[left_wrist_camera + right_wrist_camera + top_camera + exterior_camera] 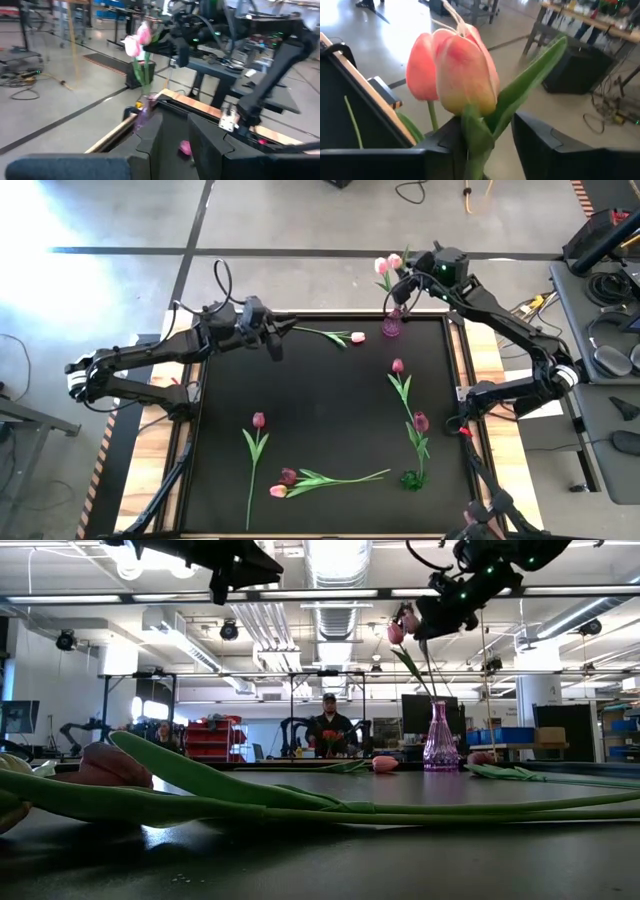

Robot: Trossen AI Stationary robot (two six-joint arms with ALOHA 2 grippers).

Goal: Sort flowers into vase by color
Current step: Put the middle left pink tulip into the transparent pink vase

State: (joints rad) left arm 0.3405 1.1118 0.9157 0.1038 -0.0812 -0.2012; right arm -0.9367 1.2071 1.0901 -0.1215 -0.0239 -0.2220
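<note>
My right gripper (pixel 405 280) stood high above the purple vase (pixel 391 326) at the far right corner of the black mat (pixel 320 400), its jaws parted around the stem of a pale pink tulip (pixel 462 70) without clamping it, and I judged the stem to be lodged in the vase beside a second pale head (pixel 381 266), so the light blooms gather there. My left gripper (pixel 272 335) hovered over the far edge empty, fingers near together, while a pale tulip (pixel 340 336) and several dark tulips (pixel 397 366) lay loose on the mat near the green vase (pixel 411 479), presumably theirs
</note>
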